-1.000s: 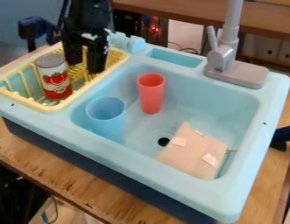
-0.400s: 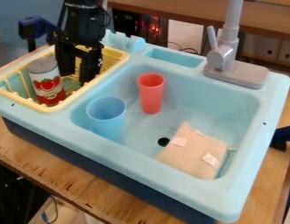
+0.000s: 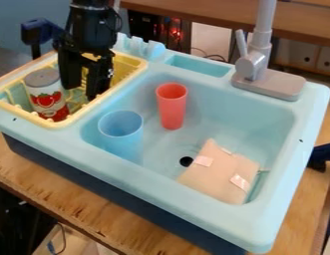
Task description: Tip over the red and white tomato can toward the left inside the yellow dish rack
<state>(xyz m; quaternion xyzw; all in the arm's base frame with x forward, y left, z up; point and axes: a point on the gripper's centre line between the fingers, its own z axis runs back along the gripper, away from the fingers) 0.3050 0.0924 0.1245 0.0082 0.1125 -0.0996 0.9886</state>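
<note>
Black two-finger gripper (image 3: 83, 92) is down in the yellow plastic dish rack (image 3: 55, 125), left part of the view. Jaws apart, rack visible in the gap, nothing clamped. Nearest thing is the white-and-red cylindrical can with a grey top and tomato pictures (image 3: 46, 94); it sits in the rack's front left part, leaning a bit, right beside one jaw. Can't tell if they touch.

Rack is set into the left side of the light-blue plastic toy sink (image 3: 160, 196). In the basin: light-blue plastic cup (image 3: 120, 137), near the rack side; red plastic cup (image 3: 172, 107), upright, farther back, apart from the blue one; beige fabric pouch with pale tags (image 3: 220, 177), lying toward the front right, beside the round dark drain hole (image 3: 186, 161). Grey plastic faucet (image 3: 255, 64) on the back rim, light-blue plastic pegs (image 3: 139, 48) behind the rack. Sink unit stands on a brown wooden tabletop (image 3: 94, 211).
</note>
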